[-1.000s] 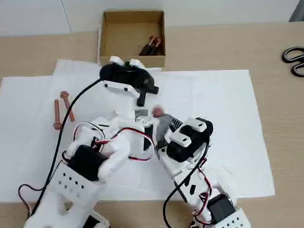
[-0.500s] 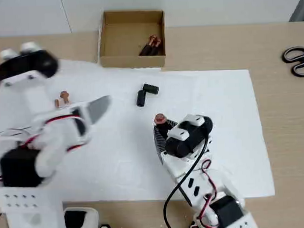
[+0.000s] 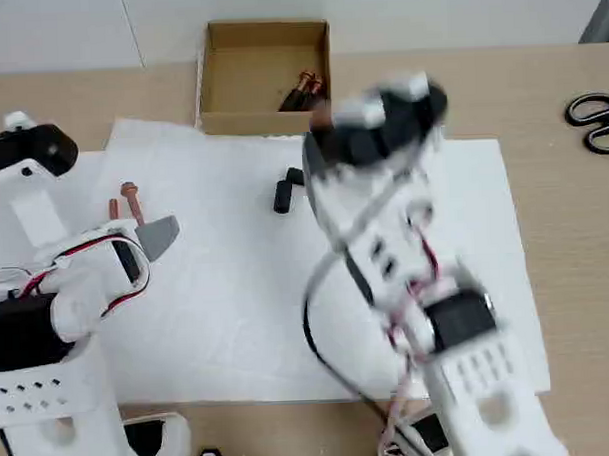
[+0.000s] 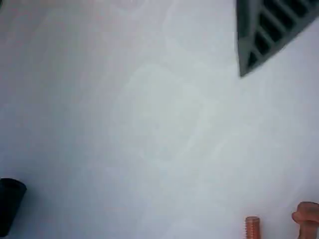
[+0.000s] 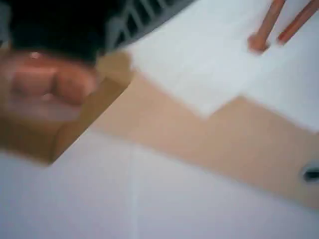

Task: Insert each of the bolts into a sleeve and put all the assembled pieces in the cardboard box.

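The cardboard box (image 3: 241, 78) stands at the table's far edge with assembled pieces (image 3: 306, 88) in its right corner. My right gripper (image 3: 319, 125) hangs at the box's front right corner, shut on an assembled piece (image 5: 46, 79): a black sleeve with a copper bolt head. Two loose black sleeves (image 3: 283, 194) lie on the white paper in front of the box. Two copper bolts (image 3: 131, 200) lie at the paper's left; they also show in the left wrist view (image 4: 252, 227). My left gripper (image 3: 161, 235) hovers open beside them, one grey finger (image 4: 266, 31) showing, nothing held.
A white paper sheet (image 3: 238, 320) covers the middle of the wooden table. Scissors (image 3: 596, 120) lie at the far right edge. A black sleeve (image 4: 10, 204) sits at the edge of the left wrist view.
The right arm has swung from mid-paper up to the box, carrying the assembled piece. The left arm has drawn back to the left, away from the sleeves.
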